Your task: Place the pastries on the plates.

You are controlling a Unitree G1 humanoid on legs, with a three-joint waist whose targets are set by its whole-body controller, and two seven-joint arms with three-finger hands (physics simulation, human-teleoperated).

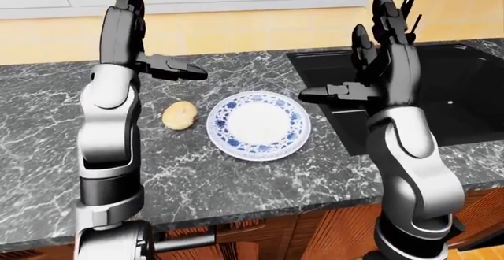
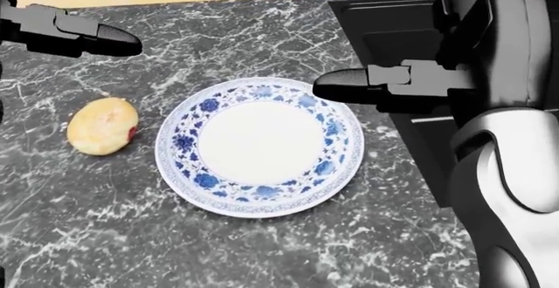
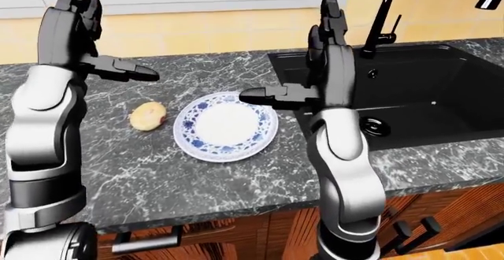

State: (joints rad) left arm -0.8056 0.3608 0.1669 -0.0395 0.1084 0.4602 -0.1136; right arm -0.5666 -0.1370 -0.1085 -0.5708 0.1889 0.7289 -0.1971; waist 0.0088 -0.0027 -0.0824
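The right hand (image 1: 358,65) is raised at the right of the left-eye view, forearm upright, fingers spread apart and holding nothing; one finger projects sideways toward the centre of the frame, above the plate's right rim. The left hand (image 1: 142,41) is raised at the upper left of the same view, likewise spread and empty, with one finger reaching out above the pastry.

Nearest the lower edge of the left-eye view is the wooden cabinet front (image 1: 260,236), below the counter's lip. Above it lies the dark marbled counter (image 2: 105,235). On the counter, centre frame, rests the blue-and-white plate (image 2: 185,145), flat and bare. The pastry (image 2: 103,126) lies just beside the plate's left rim, apart from it, on the counter. Only one pastry and one plate show.

At the right of the right-eye view is the black sink (image 3: 441,94), with its faucet (image 3: 382,18) at the upper right. Farthest is the yellow tiled wall (image 1: 260,29).

Handling judgement: the pastry is probably light, soft and crumbly, with a red spot that may be filling at its right end. Grip it across its short width, fingers on both long flanks, with low force to avoid crushing. The left hand stands closest to it. Neither hand touches anything.
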